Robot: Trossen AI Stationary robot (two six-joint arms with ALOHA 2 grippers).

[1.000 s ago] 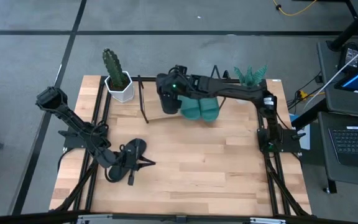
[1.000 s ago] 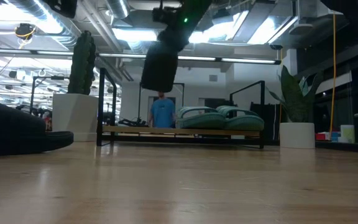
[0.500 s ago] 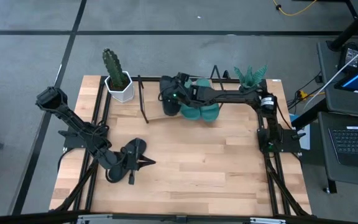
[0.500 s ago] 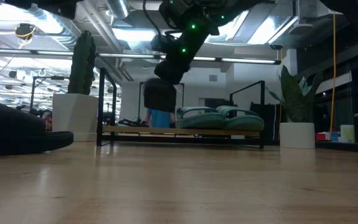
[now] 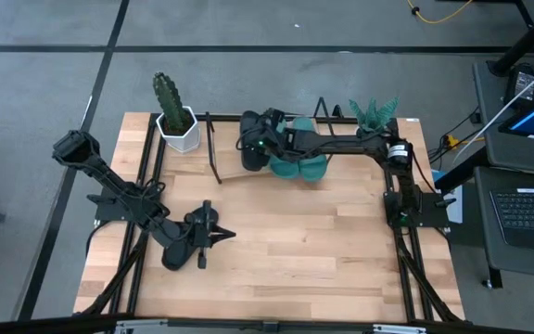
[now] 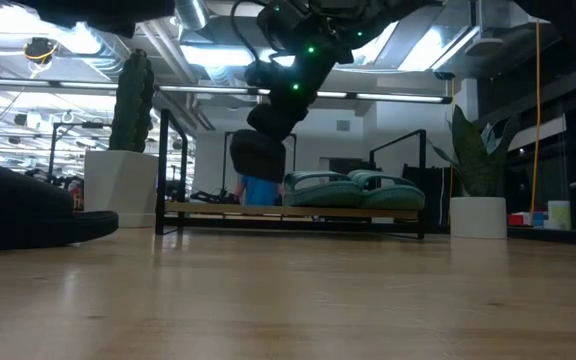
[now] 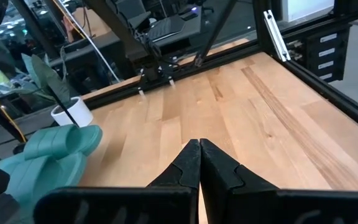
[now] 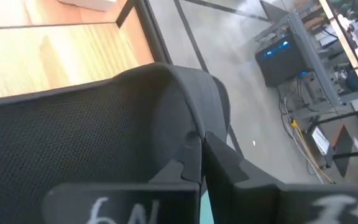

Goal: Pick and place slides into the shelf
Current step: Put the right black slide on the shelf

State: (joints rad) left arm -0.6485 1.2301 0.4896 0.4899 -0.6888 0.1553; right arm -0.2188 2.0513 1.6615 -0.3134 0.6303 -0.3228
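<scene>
**Third slide going onto the shelf**

The right gripper is pinched on a black slide, its fingers pinched on the heel edge. It holds the slide over the shelf, just beside the two teal slides that already sit there. In the low view the black slide hangs close above the board, toe down; whether it touches the wood cannot be told.

The step in hand looks like the placing of the third slide. The next move likely calls for lowering it until the sole rests on the slanted board, then parting the fingers and lifting clear without dragging the slide. The gap to the teal pair is tight, so a sideways nudge could shift them.

The left gripper is out over the near left of the table with its fingers pressed together and nothing between them. The last black slide is close by it; in the high view the arm covers most of it, but the fingers are well above it, not touching.
</scene>
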